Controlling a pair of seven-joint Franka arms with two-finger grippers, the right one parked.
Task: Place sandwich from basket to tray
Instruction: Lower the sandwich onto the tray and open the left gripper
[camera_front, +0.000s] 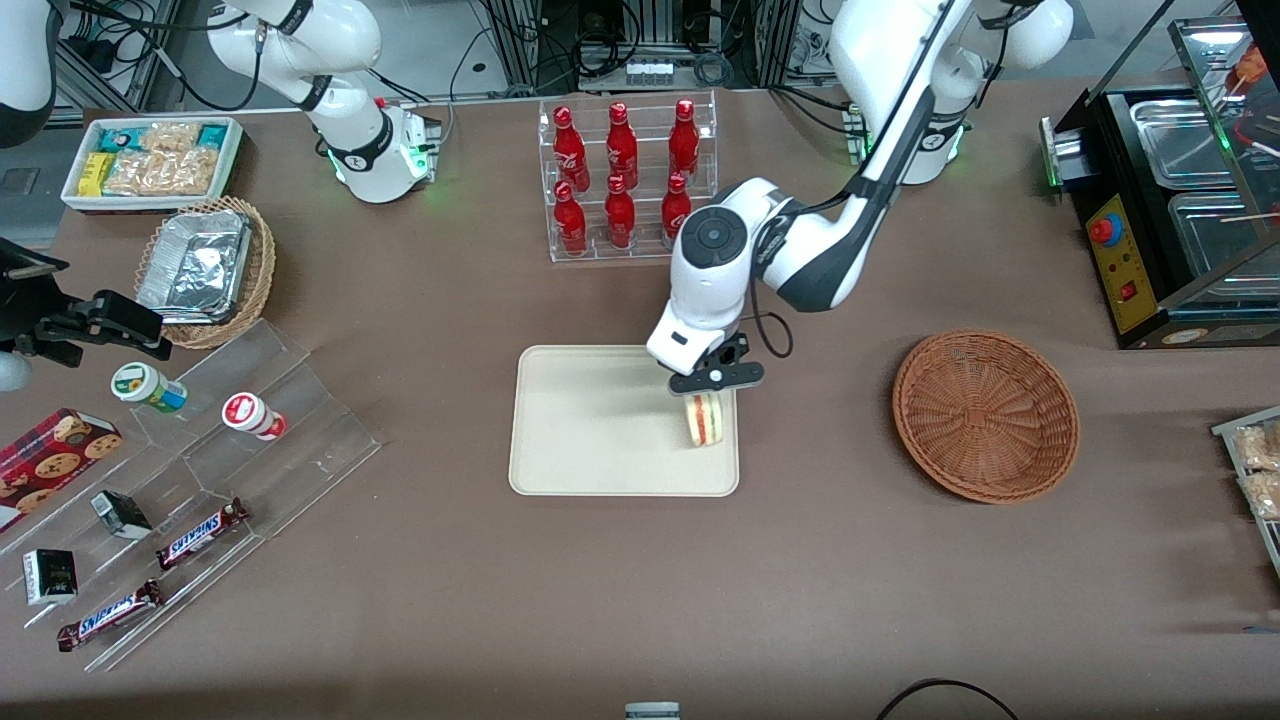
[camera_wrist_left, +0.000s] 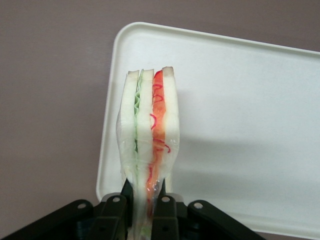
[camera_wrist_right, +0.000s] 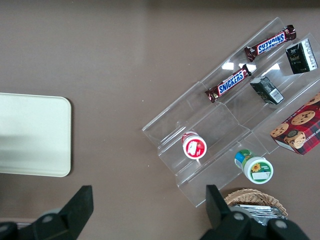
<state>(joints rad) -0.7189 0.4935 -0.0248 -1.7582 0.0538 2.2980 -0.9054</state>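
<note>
Your fingers (camera_wrist_left: 116, 210) are clamped on the narrow end of the sandwich (camera_wrist_left: 149, 135), one on each bread face, with the wedge standing on edge and its green and red filling layers showing. You see the gripper (camera_front: 708, 392) holding it over the tray (camera_front: 590, 430), at the tray's end toward the basket (camera_front: 985, 415); whether the sandwich touches the tray surface you cannot tell. The tray lies flat on the counter (camera_front: 640, 580). The basket sits on the counter well apart from the tray, toward your working arm's end. The rack of red bottles (camera_front: 625, 180) stands farther from the front camera than the tray.
</note>
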